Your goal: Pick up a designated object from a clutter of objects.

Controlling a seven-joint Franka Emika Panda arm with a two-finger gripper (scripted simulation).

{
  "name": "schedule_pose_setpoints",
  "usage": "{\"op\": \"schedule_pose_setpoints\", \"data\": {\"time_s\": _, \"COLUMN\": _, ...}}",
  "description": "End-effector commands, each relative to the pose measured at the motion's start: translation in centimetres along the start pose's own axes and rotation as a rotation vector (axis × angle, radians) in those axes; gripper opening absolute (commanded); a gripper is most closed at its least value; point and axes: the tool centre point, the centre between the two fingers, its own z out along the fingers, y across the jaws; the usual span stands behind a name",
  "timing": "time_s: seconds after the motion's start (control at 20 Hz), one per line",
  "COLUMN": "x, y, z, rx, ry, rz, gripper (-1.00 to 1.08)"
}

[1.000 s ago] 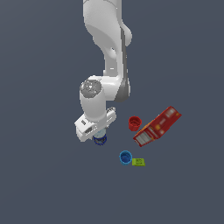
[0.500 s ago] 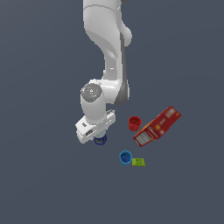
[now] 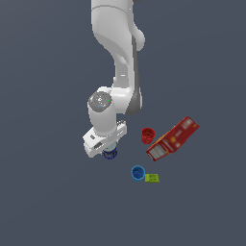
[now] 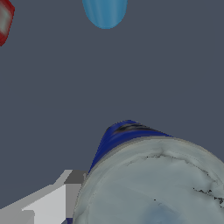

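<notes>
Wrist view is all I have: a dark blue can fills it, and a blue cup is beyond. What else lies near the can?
Observer: A red cup stands apart from the can, toward the exterior view's right.
Operator: Is anything beside the blue cup?
Observer: Yes. A small green block lies close to the blue cup, on the exterior view's right of it.
Operator: Is there anything past the red cup?
Observer: A long red box lies flat there, one end close to the red cup. I cannot tell if they touch.
</notes>
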Motion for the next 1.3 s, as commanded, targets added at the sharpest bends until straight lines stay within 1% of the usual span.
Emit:
{"op": "schedule_pose_setpoints", "data": {"time_s": 0.0, "x": -0.1, "y": 0.2, "z": -0.5, "rx": -0.002, "ry": 0.002, "rz": 0.0, "gripper": -1.0}}
{"op": "schedule_pose_setpoints", "data": {"time_s": 0.25, "x": -0.6, "y": 0.9, "z": -2.4, "rx": -0.002, "ry": 0.002, "rz": 0.0, "gripper": -1.0}}
{"op": "schedule_pose_setpoints", "data": {"time_s": 0.5, "x": -1.4, "y": 2.2, "z": -5.8, "rx": -0.002, "ry": 0.002, "rz": 0.0, "gripper": -1.0}}
{"op": "schedule_pose_setpoints", "data": {"time_s": 0.7, "x": -2.3, "y": 3.5, "z": -9.4, "rx": -0.001, "ry": 0.002, "rz": 0.0, "gripper": -1.0}}
{"op": "schedule_pose_setpoints", "data": {"time_s": 1.25, "x": -5.0, "y": 7.8, "z": -20.8, "rx": -0.001, "ry": 0.003, "rz": 0.0, "gripper": -1.0}}
